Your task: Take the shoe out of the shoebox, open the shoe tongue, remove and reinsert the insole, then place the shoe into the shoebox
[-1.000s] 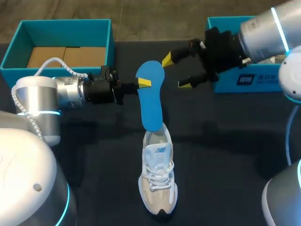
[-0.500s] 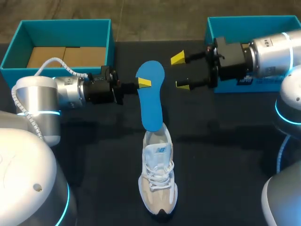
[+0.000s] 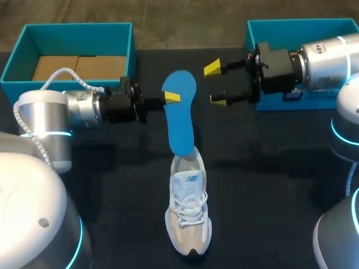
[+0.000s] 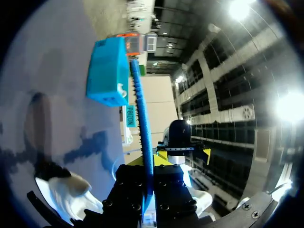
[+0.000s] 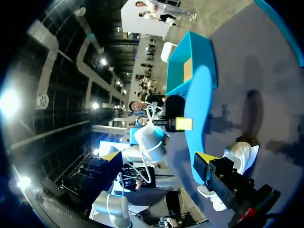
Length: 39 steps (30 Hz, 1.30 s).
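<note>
Over the table [image 3: 269, 185], the insole [image 3: 180, 120], likely light and floppy, is pinched at its left edge by the left gripper [image 3: 168, 99], the right gripper [image 3: 215, 84] spread.

Right end effector [image 3: 215, 84] now farther from insole [image 3: 180, 120].

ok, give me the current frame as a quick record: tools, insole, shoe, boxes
left tool: shut on the blue insole, gripping its edge near the upper end
right tool: open, beside the insole's upper end, not touching it
insole: lower end at the heel opening of the shoe
shoe: white, on the table, outside both boxes, toe toward the robot
left teal box: open, brown cardboard inside
right teal box: partly under the right arm, contents hidden
</note>
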Motion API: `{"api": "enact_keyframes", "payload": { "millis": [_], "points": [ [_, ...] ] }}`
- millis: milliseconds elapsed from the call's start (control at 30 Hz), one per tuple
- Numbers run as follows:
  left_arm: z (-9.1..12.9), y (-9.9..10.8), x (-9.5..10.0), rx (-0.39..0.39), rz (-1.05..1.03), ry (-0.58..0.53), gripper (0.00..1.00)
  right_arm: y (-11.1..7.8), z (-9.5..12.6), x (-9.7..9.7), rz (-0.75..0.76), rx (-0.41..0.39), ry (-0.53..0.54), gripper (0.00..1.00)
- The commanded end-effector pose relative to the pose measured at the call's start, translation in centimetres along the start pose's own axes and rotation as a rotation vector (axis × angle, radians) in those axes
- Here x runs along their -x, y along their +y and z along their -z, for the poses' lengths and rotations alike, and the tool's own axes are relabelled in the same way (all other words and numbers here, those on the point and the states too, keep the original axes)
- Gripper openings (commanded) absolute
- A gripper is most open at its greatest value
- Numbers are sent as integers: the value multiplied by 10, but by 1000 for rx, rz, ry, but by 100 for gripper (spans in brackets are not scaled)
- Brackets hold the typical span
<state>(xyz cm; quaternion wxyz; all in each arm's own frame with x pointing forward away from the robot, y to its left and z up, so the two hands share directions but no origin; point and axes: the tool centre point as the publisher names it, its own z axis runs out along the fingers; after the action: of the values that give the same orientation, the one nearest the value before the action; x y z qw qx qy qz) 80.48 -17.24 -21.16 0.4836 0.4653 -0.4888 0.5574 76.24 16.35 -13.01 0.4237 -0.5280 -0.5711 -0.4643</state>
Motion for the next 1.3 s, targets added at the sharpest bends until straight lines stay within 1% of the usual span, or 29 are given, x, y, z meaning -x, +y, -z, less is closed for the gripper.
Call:
{"api": "enact_keyframes", "payload": {
  "millis": [33, 67, 100, 133, 200, 233, 300, 333, 400, 433, 500, 533, 567, 600, 667, 700, 800, 933, 1067, 1100, 1300],
  "points": [
    [5, -5, -10, -44, -115, 18, 0, 0, -2, 0, -1, 1, 0, 100],
    [8, -7, -14, -42, -152, 38, 0, 0, -2, 0, -1, 1, 0, 100],
    [9, -8, -18, -70, -216, 40, 0, 0, -2, 0, -1, 1, 0, 100],
    [9, -9, -21, -72, -260, 55, 0, 0, -2, 0, -1, 1, 0, 100],
    [10, -9, -27, -118, -394, 62, 0, 0, -2, 0, -1, 1, 0, 100],
    [10, -7, -30, -128, -466, 79, 0, 0, -2, 0, -1, 1, 0, 100],
    [9, -4, -37, -147, -569, 69, 0, 0, -2, 0, -1, 1, 0, 100],
    [10, -3, -41, -162, -652, 68, 0, 0, -2, 0, -1, 1, 0, 100],
    [11, -2, -50, -169, -750, 64, 0, 0, -2, 0, -1, 1, 0, 100],
    [11, -1, -54, -184, -835, 65, 0, 0, -2, 0, -1, 1, 0, 100],
    [12, 2, -59, -180, -937, 57, 0, 0, -2, 0, -1, 1, 0, 100],
    [11, 4, -60, -194, -1031, 46, 0, 0, -2, 0, -1, 1, 0, 100],
    [10, 5, -60, -181, -1064, 38, 0, 0, -2, 0, -1, 1, 0, 100],
    [10, 6, -59, -189, -1152, 30, 0, 0, -2, 0, -1, 1, 0, 100],
    [12, 7, -59, -144, -1203, 27, 0, 0, -2, 0, -1, 1, 0, 100],
    [13, 8, -60, -142, -1277, 23, 0, 0, -2, 0, -1, 1, 0, 100],
    [20, 5, -60, -53, -1390, 33, 0, 0, -2, 0, -1, 1, 0, 100],
    [24, -2, -58, 3, -1513, 36, 0, 0, -2, 0, -1, 1, 0, 100],
    [28, -16, -58, -8, -1603, 33, 0, 0, -2, 0, -1, 1, 0, 100],
    [29, -21, -57, -27, -1625, 11, 0, 0, -2, 0, -1, 1, 0, 100],
    [29, -21, -57, -27, -1625, 11, 0, 0, -2, 0, -1, 1, 0, 100]
  ]
}}
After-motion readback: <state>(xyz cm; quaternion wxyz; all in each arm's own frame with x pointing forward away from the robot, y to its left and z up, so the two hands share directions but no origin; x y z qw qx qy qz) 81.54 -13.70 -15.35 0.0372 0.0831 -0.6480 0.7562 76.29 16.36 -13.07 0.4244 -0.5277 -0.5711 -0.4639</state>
